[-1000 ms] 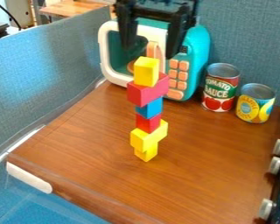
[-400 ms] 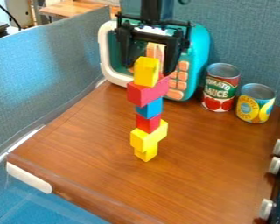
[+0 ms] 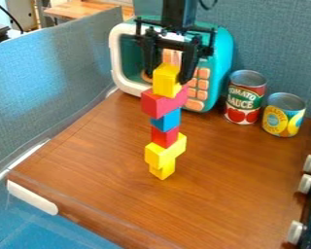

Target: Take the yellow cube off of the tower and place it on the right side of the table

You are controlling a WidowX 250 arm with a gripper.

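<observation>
I have the claw (image 3: pixel 166 78) hanging over the tower, its fingers drawn in narrow on the yellow cube (image 3: pixel 166 86) at the very top, one to each side. I read that as a grip on it, ready for the lift. The cube sits at the near edge of the wide red block (image 3: pixel 159 104), apparently with its weight still borne there. Coming from above makes sense to me: the fingers stay clear of everything lower down.

That matters, because the stack is slender. The red block spreads out wider than the blue cube (image 3: pixel 166 121) that carries it; under that come a small red cube (image 3: pixel 164 138), a broader yellow block (image 3: pixel 161 154) and a small yellow foot (image 3: pixel 163 171) on the worktop (image 3: pixel 242 180). With so small a foot, any sideways drag from me could bring the lot down, so I judge a straight, slow rise to be right, swinging across only once the cube is free.

The toy microwave (image 3: pixel 219 58) stands close behind, so I'd favour keeping forward of it. For the set-down I'd aim to the right, in front of the taller tin (image 3: pixel 245 99) and the shorter tin (image 3: pixel 283 116), short of the knobs (image 3: pixel 305 184), where the cube can rest flat.
</observation>
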